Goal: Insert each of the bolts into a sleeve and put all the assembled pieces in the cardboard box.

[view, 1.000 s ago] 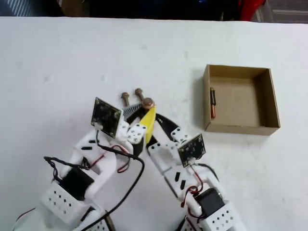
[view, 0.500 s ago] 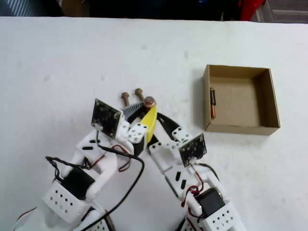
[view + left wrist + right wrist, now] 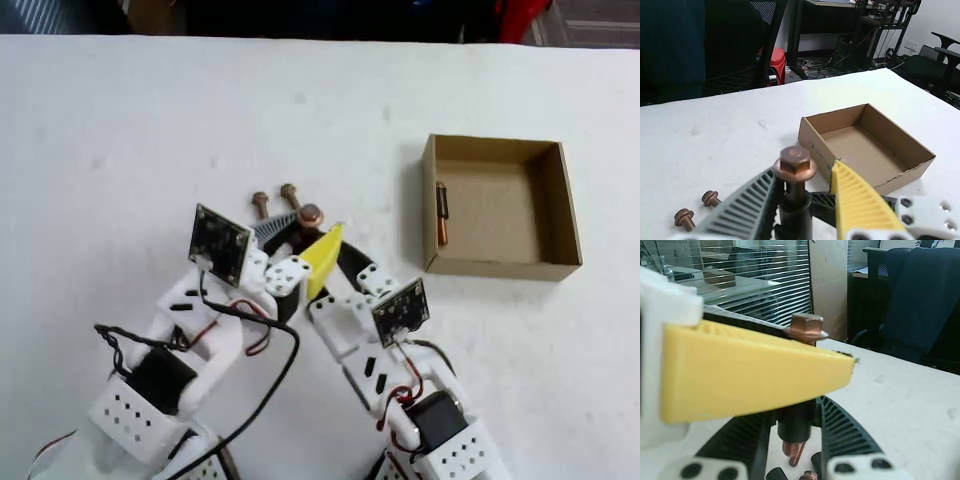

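Note:
A copper bolt [image 3: 310, 213] stands head-up in a black sleeve [image 3: 795, 422], its threaded end poking out below. My right gripper [image 3: 796, 412] is shut on the sleeve with its black fingers [image 3: 842, 432]. My left gripper [image 3: 805, 170] is open around the bolt [image 3: 795, 163]. Its yellow finger [image 3: 855, 200] stands clear of the bolt, and its grey finger [image 3: 747, 205] lies close beside the sleeve. Both grippers meet at mid-table, left of the cardboard box [image 3: 560, 215], which holds one assembled piece [image 3: 441, 213]. Two loose bolts [image 3: 260, 203] [image 3: 290, 193] lie just beyond the grippers.
The box [image 3: 912, 145] is open-topped with low walls, about a hand's width right of the grippers. The loose bolts [image 3: 684, 218] [image 3: 711, 198] rest on the white table [image 3: 150, 120]. Chairs and shelving stand past the far edge.
The left gripper's yellow finger has swung away from the bolt, so the left gripper has opened. The bolt and sleeve stay in the right gripper, hardly moved.

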Controlling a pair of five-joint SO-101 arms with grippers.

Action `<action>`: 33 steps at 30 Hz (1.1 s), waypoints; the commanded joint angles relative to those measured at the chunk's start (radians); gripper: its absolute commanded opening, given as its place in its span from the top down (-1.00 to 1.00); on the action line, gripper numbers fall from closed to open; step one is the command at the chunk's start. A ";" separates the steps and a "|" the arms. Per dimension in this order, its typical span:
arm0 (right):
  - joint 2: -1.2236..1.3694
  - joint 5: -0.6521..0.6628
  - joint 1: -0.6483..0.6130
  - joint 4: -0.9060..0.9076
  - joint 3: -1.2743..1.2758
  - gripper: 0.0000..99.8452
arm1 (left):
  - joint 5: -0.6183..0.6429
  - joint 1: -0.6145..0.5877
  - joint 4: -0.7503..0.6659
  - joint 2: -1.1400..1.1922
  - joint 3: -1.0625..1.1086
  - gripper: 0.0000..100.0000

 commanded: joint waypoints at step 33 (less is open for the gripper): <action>-0.015 -0.003 0.012 0.007 0.009 0.97 | -0.086 -0.079 -0.014 0.002 -0.015 0.65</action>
